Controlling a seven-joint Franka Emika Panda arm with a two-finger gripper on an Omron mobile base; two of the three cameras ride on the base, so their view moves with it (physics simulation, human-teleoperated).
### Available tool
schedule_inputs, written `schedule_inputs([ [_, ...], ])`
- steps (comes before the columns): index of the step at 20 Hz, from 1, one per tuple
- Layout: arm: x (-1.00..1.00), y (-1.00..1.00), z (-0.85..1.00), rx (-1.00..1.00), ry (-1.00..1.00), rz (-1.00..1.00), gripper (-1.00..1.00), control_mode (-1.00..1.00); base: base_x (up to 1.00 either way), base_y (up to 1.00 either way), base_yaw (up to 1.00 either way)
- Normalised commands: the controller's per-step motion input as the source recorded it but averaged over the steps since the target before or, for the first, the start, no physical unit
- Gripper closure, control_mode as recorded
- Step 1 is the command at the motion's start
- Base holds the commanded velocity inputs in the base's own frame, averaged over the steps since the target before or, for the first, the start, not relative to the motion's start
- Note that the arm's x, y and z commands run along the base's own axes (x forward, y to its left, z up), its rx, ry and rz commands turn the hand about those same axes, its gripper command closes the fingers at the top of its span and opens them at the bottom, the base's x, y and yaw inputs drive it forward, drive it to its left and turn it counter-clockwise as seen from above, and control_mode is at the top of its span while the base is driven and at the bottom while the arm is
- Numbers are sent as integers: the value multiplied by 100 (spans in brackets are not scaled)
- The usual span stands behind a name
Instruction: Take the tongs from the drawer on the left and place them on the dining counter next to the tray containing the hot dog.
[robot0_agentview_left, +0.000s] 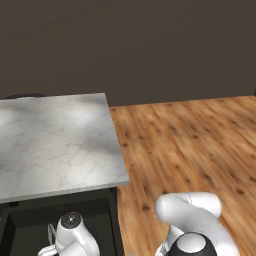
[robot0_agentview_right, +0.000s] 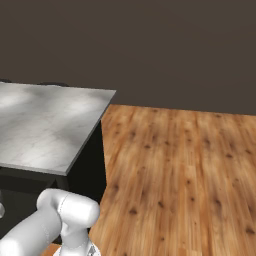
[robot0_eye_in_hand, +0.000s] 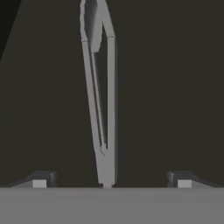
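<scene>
risk: gripper (robot0_eye_in_hand: 109, 181) spread wide astride the tongs (robot0_eye_in_hand: 99, 100) in the drawer (robot0_eye_in_hand: 175, 87); closing off-centre could pinch one arm and let them slip.

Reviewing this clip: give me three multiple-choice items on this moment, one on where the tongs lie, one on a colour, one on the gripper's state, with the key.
1. In the hand view, the tongs lie:
A. midway between the two fingertips
B. outside the left fingertip
C. across the marble top

2. The floor is:
A. grey tile
B. brown wood planks
C. blue carpet

3. The gripper is:
A. shut on the tongs
B. shut on nothing
C. open, fingertips clear of the tongs

Key: 1 A, the tongs run up the middle between the tips, on the dark drawer floor. 2 B, plank grain shows beside the dining counter. 3 C, wide gaps on both sides.
</scene>
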Motion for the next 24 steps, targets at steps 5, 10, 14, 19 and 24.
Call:
schedule_inputs([
  [5, 0, 11, -25, 0, 0, 0, -100, -100, 0, 0, 0],
  [10, 2, 26, -28, 0, 0, 0, -100, -100, 0, 0, 0],
  [14, 0, 26, -41, 0, 0, 0, -100, -100, 0, 0, 0],
  [19, 0, 7, -57, 0, 0, 0, -100, -100, 0, 0, 0],
  [24, 0, 0, -48, 0, 0, 0, 100, -100, 0, 0, 0],
])
